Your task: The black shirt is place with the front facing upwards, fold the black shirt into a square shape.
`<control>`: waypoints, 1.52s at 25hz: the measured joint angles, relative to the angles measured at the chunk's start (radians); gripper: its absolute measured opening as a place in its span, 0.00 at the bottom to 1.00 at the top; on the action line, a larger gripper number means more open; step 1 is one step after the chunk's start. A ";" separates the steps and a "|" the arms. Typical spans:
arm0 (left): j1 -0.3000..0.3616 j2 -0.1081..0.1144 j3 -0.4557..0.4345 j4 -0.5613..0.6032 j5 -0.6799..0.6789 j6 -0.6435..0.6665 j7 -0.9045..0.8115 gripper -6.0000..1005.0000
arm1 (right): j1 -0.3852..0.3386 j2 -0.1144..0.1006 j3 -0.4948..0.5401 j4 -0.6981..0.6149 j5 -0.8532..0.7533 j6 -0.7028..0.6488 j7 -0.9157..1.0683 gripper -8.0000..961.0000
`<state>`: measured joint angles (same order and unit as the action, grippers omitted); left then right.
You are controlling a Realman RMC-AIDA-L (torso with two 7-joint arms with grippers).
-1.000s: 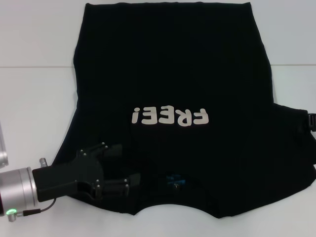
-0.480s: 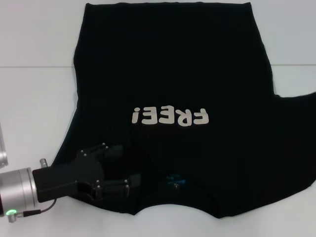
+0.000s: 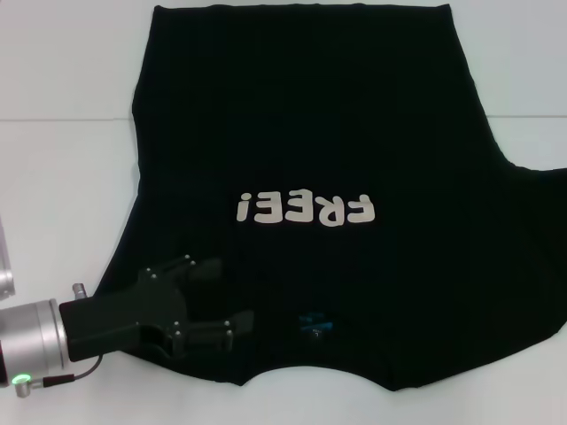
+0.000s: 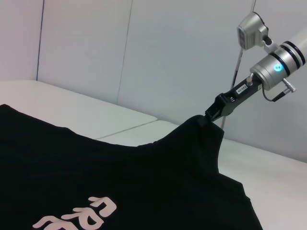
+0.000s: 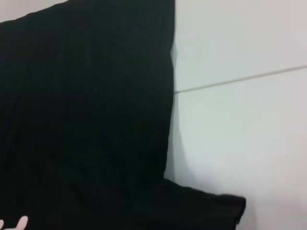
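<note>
The black shirt (image 3: 301, 115) lies front up on the white table (image 3: 62, 177), collar toward me, with cream "FREE!" lettering (image 3: 306, 210) and a blue neck label (image 3: 314, 323). My left gripper (image 3: 226, 297) is open, its fingers lying over the shirt's near left shoulder. My right gripper is outside the head view. In the left wrist view it (image 4: 212, 116) is shut on the far sleeve of the shirt (image 4: 96, 177), holding the cloth up in a peak above the table. The right wrist view shows only the shirt (image 5: 86, 120) and table.
A seam line (image 3: 62, 119) crosses the table on both sides of the shirt. Pale wall panels (image 4: 144, 57) stand behind the table in the left wrist view. Bare table (image 5: 240, 134) lies beside the shirt's right edge.
The right gripper, at the head view's right edge one second ago, has left that view. The right sleeve has been drawn up and outward. The left gripper has stayed put.
</note>
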<state>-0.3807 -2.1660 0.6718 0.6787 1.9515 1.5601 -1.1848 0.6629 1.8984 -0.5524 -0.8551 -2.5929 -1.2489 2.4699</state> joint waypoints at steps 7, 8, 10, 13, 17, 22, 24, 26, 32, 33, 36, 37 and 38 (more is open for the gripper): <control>-0.002 0.000 0.000 -0.001 0.001 0.000 -0.001 0.93 | 0.006 -0.001 0.006 -0.031 0.024 -0.016 -0.014 0.03; -0.003 0.000 0.000 -0.001 0.002 0.000 -0.001 0.93 | 0.008 -0.001 0.006 -0.050 0.030 -0.027 -0.015 0.03; -0.003 0.000 0.000 -0.001 0.003 0.000 -0.003 0.93 | 0.010 -0.001 0.006 -0.057 0.031 -0.031 -0.013 0.03; -0.005 0.000 0.001 -0.001 0.005 0.000 -0.012 0.93 | 0.021 0.000 0.000 -0.063 0.031 -0.041 -0.013 0.03; -0.005 0.000 0.002 -0.001 0.005 0.000 -0.014 0.93 | 0.039 0.011 -0.024 -0.039 0.022 -0.050 -0.016 0.03; -0.004 0.000 0.001 0.000 0.006 0.000 -0.015 0.93 | 0.064 0.024 -0.070 0.006 0.019 -0.045 -0.014 0.03; -0.003 0.000 0.000 0.001 0.006 0.001 -0.015 0.93 | 0.076 0.029 -0.081 0.019 0.020 -0.046 -0.012 0.03; -0.003 0.000 0.000 0.001 0.006 0.001 -0.015 0.93 | 0.091 0.033 -0.093 0.032 0.022 -0.050 -0.006 0.03; 0.001 0.000 0.000 0.002 0.006 0.014 -0.015 0.93 | 0.146 0.056 -0.147 0.075 0.019 -0.051 0.006 0.03; 0.002 0.000 0.000 0.003 0.006 0.015 -0.015 0.93 | 0.152 0.061 -0.152 0.076 0.019 -0.049 0.007 0.03; 0.004 0.000 0.000 0.002 0.006 0.016 -0.015 0.93 | 0.169 0.071 -0.153 0.078 0.029 -0.052 0.014 0.03; 0.004 0.000 0.000 0.001 0.006 0.016 -0.015 0.93 | 0.171 0.071 -0.151 0.078 0.038 -0.054 0.017 0.04; 0.006 0.000 0.000 0.000 0.006 0.016 -0.015 0.93 | 0.172 0.072 -0.149 0.078 0.046 -0.057 0.017 0.05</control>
<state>-0.3751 -2.1660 0.6719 0.6788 1.9574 1.5766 -1.1996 0.8352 1.9702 -0.7017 -0.7770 -2.5466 -1.3063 2.4873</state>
